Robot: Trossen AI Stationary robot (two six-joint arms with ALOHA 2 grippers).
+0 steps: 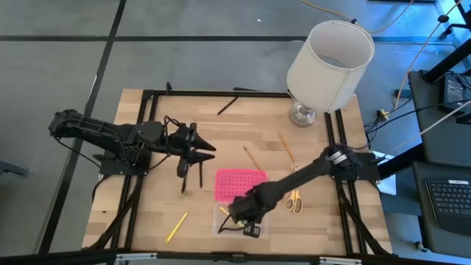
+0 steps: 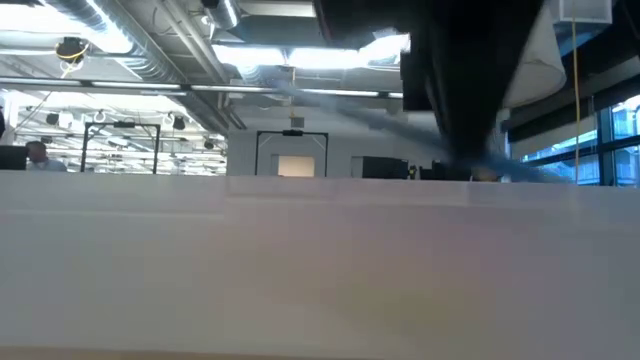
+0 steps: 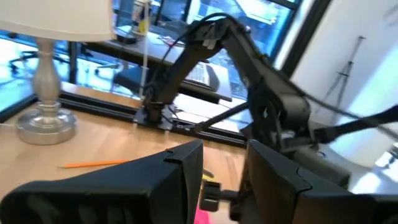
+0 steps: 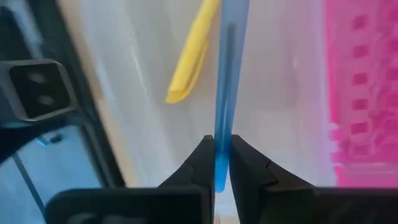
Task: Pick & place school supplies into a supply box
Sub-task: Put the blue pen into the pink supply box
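While your right gripper (image 4: 222, 163) pinches a slim, smooth blue pen (image 4: 229, 81) between its dark fingers (image 4: 198, 163), it hangs low over the clear plastic base (image 1: 221, 219) of the supply box, at the near middle of the pale wooden table (image 1: 147, 199). You can see a yellow pen (image 4: 191, 53) already lying in that glossy tray, just beside the blue one. The bright pink lid (image 1: 240, 183), flat and dotted with a grid of holes, lies open on the far side of the base. Your right arm stretches from the table's right edge, sloping down and leftward to the box. Scissors with yellow handles (image 1: 294, 200) rest just right of that arm; two thin wood-brown pencils (image 1: 286, 149) lie farther back toward the white-shaded lamp (image 1: 329, 59) on its shiny metal foot. A yellow pencil (image 1: 176, 227) sits near left, a black pen (image 1: 227, 105) at the far edge. Your left gripper (image 1: 193, 154) hovers left of the lid, fingers apart, holding nothing you can see
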